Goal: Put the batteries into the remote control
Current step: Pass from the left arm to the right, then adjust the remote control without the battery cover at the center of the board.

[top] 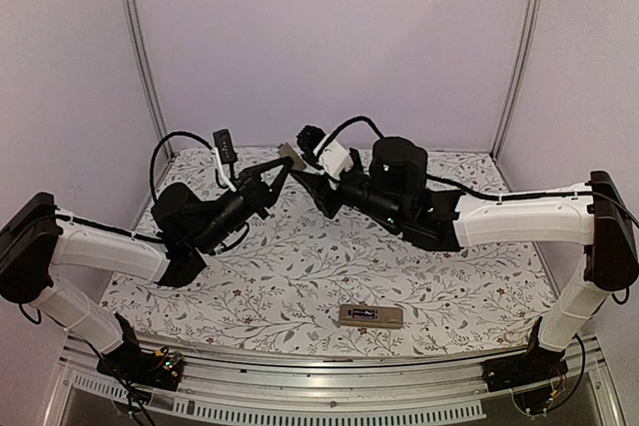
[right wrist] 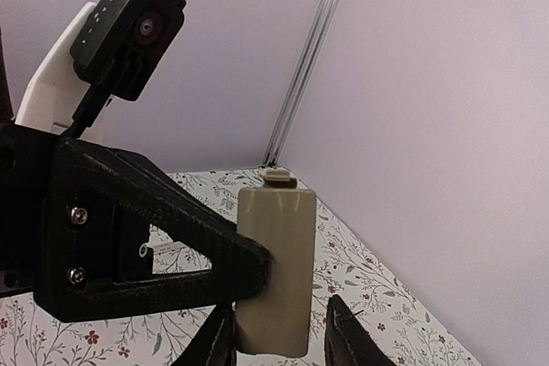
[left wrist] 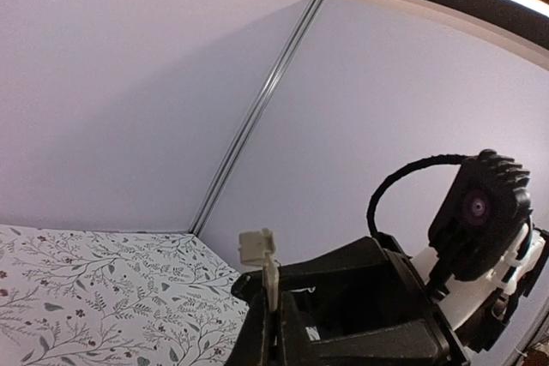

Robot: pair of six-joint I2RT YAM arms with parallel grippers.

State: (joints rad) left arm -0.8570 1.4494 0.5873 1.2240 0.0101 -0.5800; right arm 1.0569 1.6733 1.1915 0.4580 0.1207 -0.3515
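Left gripper [top: 283, 169] is clamped on the beige cover [right wrist: 276, 237], holding it upright. Right gripper [right wrist: 283, 338] has its jaws apart around the cover's lower end, with a sliver of gap on one side. The remote [top: 370, 315] lies on the table [top: 300, 276], well back from both grippers and toward the arm bases. Its bay looks dark, and it's too small to tell whether batteries are inside.

remote control [top: 370, 315]: 1 | beige cover [right wrist: 274, 267]: 1 | robot arms [top: 110, 246]: 2
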